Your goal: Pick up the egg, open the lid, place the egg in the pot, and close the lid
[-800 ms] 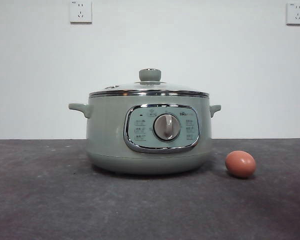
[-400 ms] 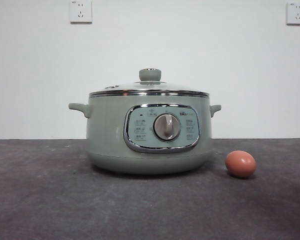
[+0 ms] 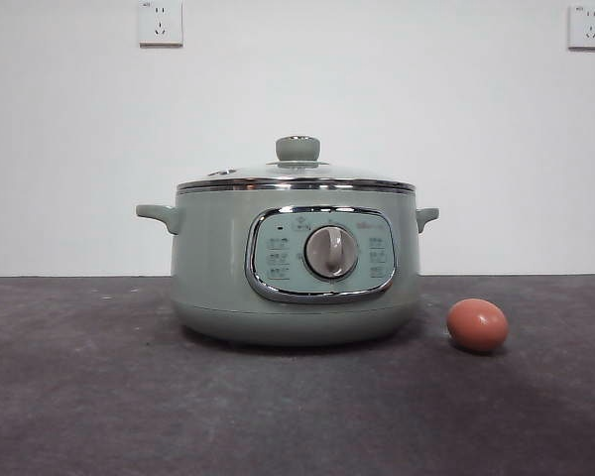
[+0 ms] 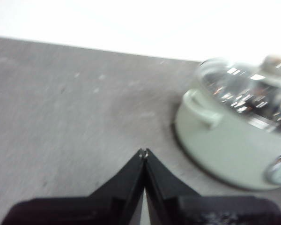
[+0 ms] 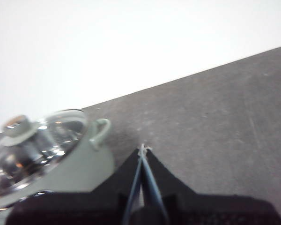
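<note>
Egg (image 3: 477,325) is lying on its side at the lower right of the front frame, on the dark counter (image 3: 99,397), just beside the pot (image 3: 218,268) but not touching it. Nothing is holding it, and neither wrist view is showing it. The pot is sitting in the middle of the frame with the lid (image 3: 296,175) seated flat on its rim, the knob (image 3: 297,149) pointing straight up. Through the glass I am seeing only reflections, so I cannot say whether anything is inside.

Both arms are hanging out of the front frame. The left gripper (image 4: 144,152) has its jaws pressed together, the pot showing at the right of its picture. The right gripper (image 5: 142,147) is also pinched closed on nothing, the pot lying at the lower left of its picture.

I judge the first step, picking up the egg, is not yet begun. The right gripper looks the likelier one for it. It will want its jaws spreading wide, coming down over the egg's narrow width, and closing gently, since a smooth shell may be rolling or slipping away toward the pot.
</note>
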You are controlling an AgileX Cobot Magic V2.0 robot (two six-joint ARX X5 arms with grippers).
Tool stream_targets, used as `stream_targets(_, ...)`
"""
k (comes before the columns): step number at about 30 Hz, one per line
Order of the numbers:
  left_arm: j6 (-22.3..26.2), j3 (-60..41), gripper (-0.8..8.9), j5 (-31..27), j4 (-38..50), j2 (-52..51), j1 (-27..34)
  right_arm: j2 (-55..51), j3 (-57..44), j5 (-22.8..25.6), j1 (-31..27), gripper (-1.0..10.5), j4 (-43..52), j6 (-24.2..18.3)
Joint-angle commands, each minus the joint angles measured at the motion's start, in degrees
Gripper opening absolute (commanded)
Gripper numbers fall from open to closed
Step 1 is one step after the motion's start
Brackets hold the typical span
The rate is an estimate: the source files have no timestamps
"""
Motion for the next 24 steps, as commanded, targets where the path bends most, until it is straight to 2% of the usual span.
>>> stream_targets(1, -0.2, 6.16, -0.06, 1.99, -1.75, 2.91, 0.2, 3.8, 6.23, -2.14, -0.02, -0.1, -2.71, -2.43)
stream_targets(6, 2.4, 17.99, -0.06, 5.79, -8.41, 9.88, 0.2, 12.74, 19.1, -6.08, -0.02, -0.1, -12.92, -9.25)
stream_targets(14, 9.53, 34.29, -0.06, 10.91, -23.21, 19.45, -0.85, 26.25, 38.77, -11.52, 0.0, -0.1, -35.85, -20.7)
stream_targets(17, 10.67, 36.89, -0.06, 11.37, -26.01, 21.16, -2.03, 28.96, 42.77, -11.74, 0.44, -0.1, -39.76, -22.21)
stream_targets(24, 10.78, 37.57, -0.05, 11.37, -27.12, 22.08, -4.42, 30.38, 45.59, -12.02, 1.27, -0.1, -41.05, -22.43)
